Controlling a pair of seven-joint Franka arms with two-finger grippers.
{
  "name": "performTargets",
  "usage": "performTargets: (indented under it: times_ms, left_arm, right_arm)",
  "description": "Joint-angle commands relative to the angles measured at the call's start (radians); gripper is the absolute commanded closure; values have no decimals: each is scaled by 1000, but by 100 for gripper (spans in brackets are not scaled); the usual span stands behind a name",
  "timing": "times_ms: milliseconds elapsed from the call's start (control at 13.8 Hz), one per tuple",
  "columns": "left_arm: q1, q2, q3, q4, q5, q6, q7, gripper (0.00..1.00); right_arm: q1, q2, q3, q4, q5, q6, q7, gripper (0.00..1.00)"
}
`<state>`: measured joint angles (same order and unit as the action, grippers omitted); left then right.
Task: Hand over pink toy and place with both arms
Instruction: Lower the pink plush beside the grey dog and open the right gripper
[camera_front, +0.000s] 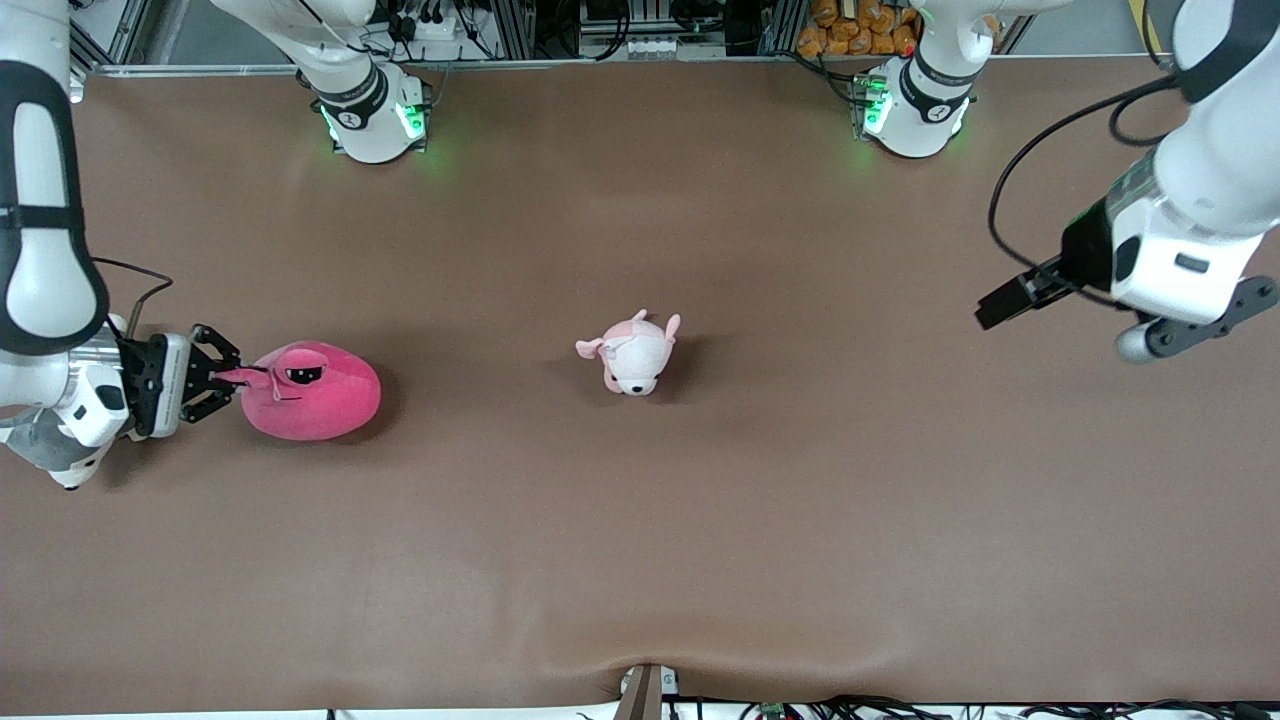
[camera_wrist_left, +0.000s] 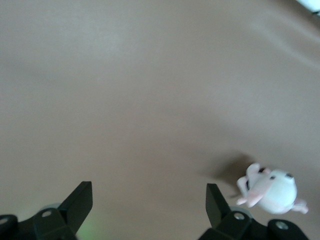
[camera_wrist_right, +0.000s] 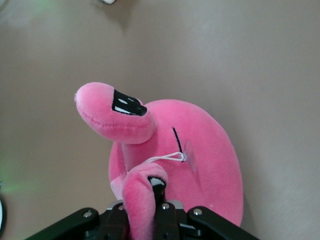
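The pink toy (camera_front: 315, 392), a round hot-pink plush with dark half-lidded eyes, hangs over the brown table toward the right arm's end. My right gripper (camera_front: 232, 378) is shut on one of its floppy ears. In the right wrist view the ear (camera_wrist_right: 142, 200) runs between the fingers and the body (camera_wrist_right: 200, 165) bulges past it. My left gripper (camera_front: 990, 308) is up over the table at the left arm's end, apart from the toy. In the left wrist view its fingers (camera_wrist_left: 82, 200) stand wide apart with nothing between them.
A small pale pink-and-white plush puppy (camera_front: 634, 355) lies at the table's middle; it also shows in the left wrist view (camera_wrist_left: 272, 192). A grey-and-white plush (camera_front: 52, 452) lies under the right arm. The arm bases (camera_front: 372, 115) stand along the table's edge farthest from the front camera.
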<state>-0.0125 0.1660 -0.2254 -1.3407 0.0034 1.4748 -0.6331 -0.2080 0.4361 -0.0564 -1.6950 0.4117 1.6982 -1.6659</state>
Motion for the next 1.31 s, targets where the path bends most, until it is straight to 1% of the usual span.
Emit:
performTargets:
  times_ms: [0,145,218,291,363,436,509,654,726,944,1090,1235]
  left_arm:
    - [-32,-72,84,-37,4,-45,81,0]
    - [-24,-137,92,-110,4,-42,182,0]
    - [-24,-158,106,-130,4,-42,223,0]
    - [-27,-172,124,-149,4,-42,280,0]
    - [-33,-189,155,-165,4,-42,338,0]
    - [-33,-192,167,-176,4,-42,367,0]
    - [-26,-203,167,-189,4,-42,381,0]
    - [-21,-230,170,-225,7,-34,395,0]
    - [-14,-246,179,-256,9,-18,406,0]
    - [-14,-289,213,-323,9,22,466,0]
    - [-11,-287,219,-318,10,25,480,0]
    - [-10,-276,219,-311,17,25,524,0]
  right_arm:
    - [-69,50,23,17,27,-40,-38,100]
    - [-83,67,23,20,38,-43,-64,100]
    - [-85,69,23,23,39,-43,-66,100]
    - [-83,70,23,31,41,-40,-64,83]
    - [-80,70,21,40,41,-43,-54,4]
    - [-82,70,23,44,42,-42,-46,0]
    - [-77,69,21,60,42,-46,-2,0]
    - [-67,53,24,72,38,-61,150,0]
    - [-53,32,26,72,35,-84,211,0]
    - [13,-38,20,71,18,-83,360,0]
    - [51,-103,23,69,-36,-83,493,0]
    - [108,-184,24,61,-114,-83,668,0]
